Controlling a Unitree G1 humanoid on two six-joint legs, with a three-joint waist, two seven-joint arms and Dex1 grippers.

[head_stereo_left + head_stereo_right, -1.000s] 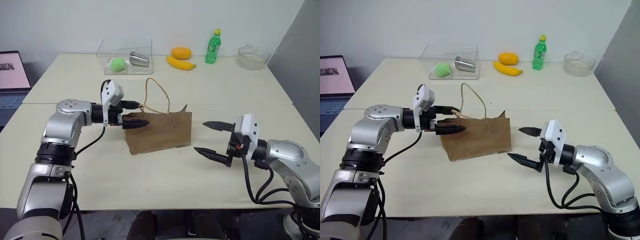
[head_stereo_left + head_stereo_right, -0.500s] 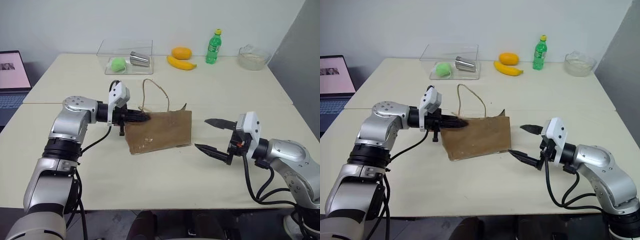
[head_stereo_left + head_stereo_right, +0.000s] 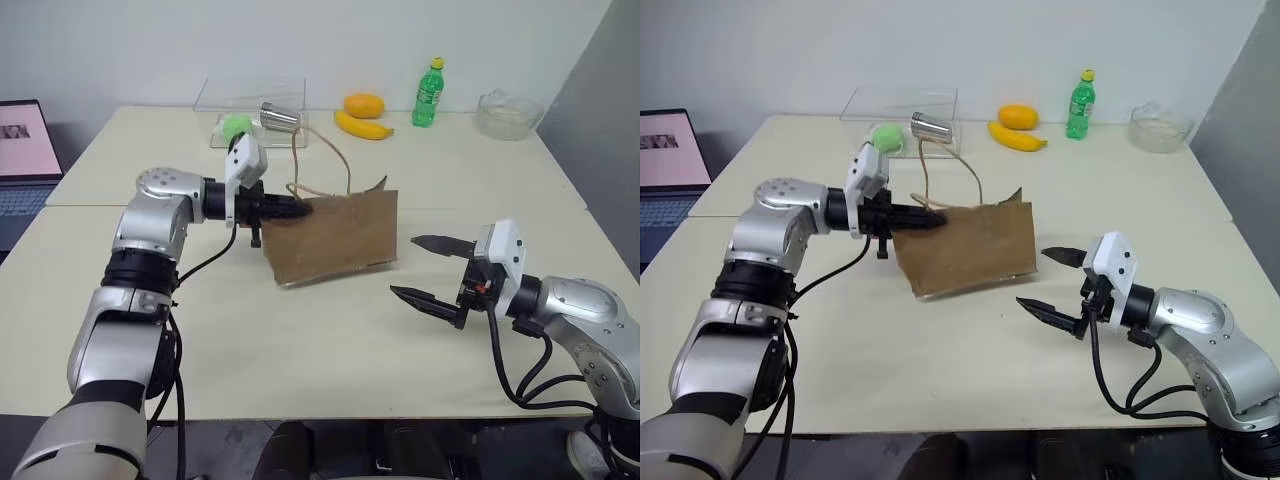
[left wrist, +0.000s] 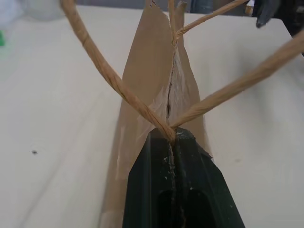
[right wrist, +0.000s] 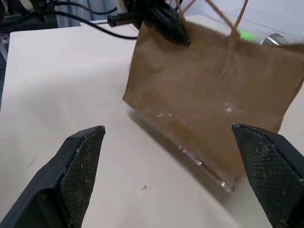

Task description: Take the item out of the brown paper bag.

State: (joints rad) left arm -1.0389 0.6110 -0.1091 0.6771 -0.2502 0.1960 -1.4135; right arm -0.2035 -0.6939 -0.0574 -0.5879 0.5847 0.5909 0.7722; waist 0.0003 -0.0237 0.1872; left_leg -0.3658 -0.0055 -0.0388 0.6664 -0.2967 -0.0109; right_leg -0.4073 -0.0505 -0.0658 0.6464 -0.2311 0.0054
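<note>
Beyond the right tool's [image 5: 173, 173] wide-spread fingers, the left tool [image 5: 168, 26] pinches the brown paper bag's [image 5: 213, 104] top edge.

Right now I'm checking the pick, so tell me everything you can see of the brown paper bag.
The brown paper bag is small, rectangular, creased kraft paper with thin tan cord loop handles. It hangs tilted just above the table, its top edge pressed nearly flat. The left gripper is shut on its upper corner where a cord meets the paper. The right gripper waits open beside it, apart. Its contents are hidden.
</note>
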